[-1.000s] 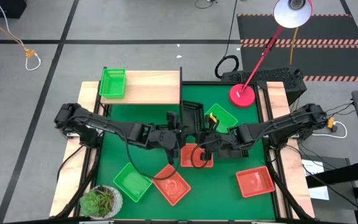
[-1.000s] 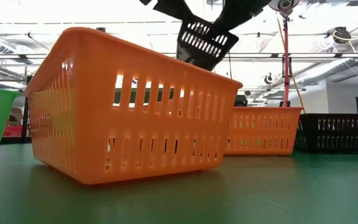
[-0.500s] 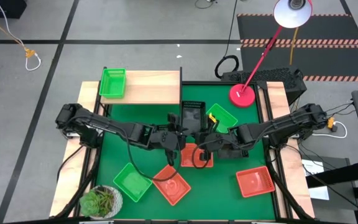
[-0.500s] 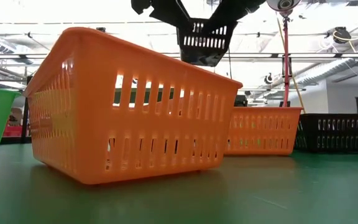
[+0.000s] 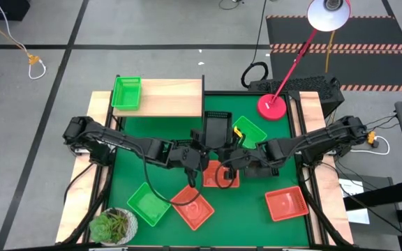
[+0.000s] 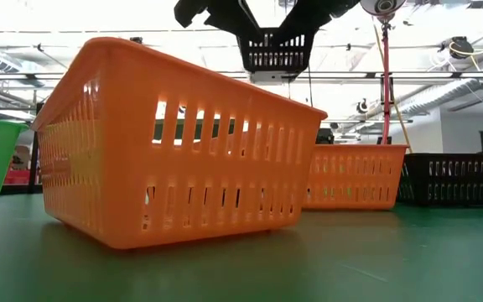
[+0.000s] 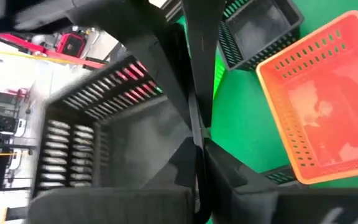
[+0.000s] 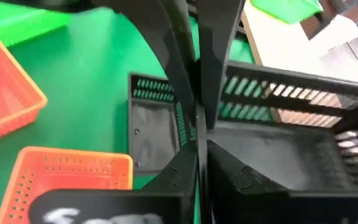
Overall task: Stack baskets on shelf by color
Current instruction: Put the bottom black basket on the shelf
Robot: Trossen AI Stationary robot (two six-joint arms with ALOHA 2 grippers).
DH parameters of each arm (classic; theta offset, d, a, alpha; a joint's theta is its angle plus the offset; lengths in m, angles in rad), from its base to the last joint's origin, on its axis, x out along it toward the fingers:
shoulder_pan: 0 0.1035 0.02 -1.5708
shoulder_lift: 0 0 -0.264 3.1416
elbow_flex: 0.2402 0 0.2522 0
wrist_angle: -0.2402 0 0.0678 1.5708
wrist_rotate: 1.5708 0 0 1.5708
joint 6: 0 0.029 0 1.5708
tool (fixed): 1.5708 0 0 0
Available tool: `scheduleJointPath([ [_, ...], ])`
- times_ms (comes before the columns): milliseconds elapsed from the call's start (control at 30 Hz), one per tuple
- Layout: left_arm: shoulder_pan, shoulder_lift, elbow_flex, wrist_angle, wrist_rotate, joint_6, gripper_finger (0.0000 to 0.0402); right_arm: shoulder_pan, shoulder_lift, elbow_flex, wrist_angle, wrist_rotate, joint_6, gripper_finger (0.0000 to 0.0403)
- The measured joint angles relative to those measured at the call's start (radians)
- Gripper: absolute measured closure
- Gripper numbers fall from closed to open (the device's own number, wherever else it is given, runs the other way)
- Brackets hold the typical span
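Right now you have both arms meeting over the middle of the table, each pinching the same black basket (image 5: 216,130) – the left gripper (image 5: 202,148) from its left side, the right gripper (image 5: 232,150) from its right. Your left wrist view shows the fingers (image 7: 197,74) pressed together on the basket's wall, and your right wrist view shows the same on the opposite wall, fingers (image 8: 194,68) narrow with the slotted side clamped between them. From the low view the basket (image 6: 277,52) hangs level in the air, clear of the mat, above the near red-orange basket (image 6: 174,143).

On the shelf (image 5: 166,97) at the far left of the table sits one green basket (image 5: 126,93), at the shelf's left end. Another black basket (image 8: 154,127) lies on the mat beneath the lifted one. A green basket (image 5: 250,132) lies tilted just behind the right arm; another green one (image 5: 148,203) rests near the potted plant (image 5: 113,226). Red-orange baskets sit at the near centre (image 5: 194,206) and near right (image 5: 286,202).

No label or writing is readable on anything you can see.
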Motion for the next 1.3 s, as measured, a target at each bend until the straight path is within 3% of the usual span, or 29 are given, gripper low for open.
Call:
scheduleJointPath([
  [300, -0.037, -0.098, -0.002, -0.078, 0.011, -0.052, 0.0391, 0.079, -0.058, 0.002, 0.073, 0.054, -0.029, 0.0259],
  [467, -0.071, -0.189, -0.010, -0.201, -0.021, -0.126, 0.0395, 0.163, -0.164, 0.002, 0.068, 0.052, -0.027, 0.0224],
  [600, -0.083, -0.261, -0.040, -0.289, -0.066, -0.156, 0.0394, 0.225, -0.244, 0.002, 0.033, 0.053, -0.004, 0.0221],
  [900, -0.025, -0.486, -0.119, -0.448, -0.063, -0.145, 0.0395, 0.313, -0.329, 0.001, -0.030, 0.052, -0.002, 0.0228],
  [1133, 0.153, -0.686, -0.230, -0.405, 0.090, 0.038, 0.0386, 0.319, -0.335, 0.001, -0.029, 0.051, -0.046, 0.0229],
  [1300, 0.324, -0.742, -0.296, -0.359, 0.218, 0.130, 0.0395, 0.319, -0.335, 0.001, -0.028, 0.051, -0.062, 0.0229],
])
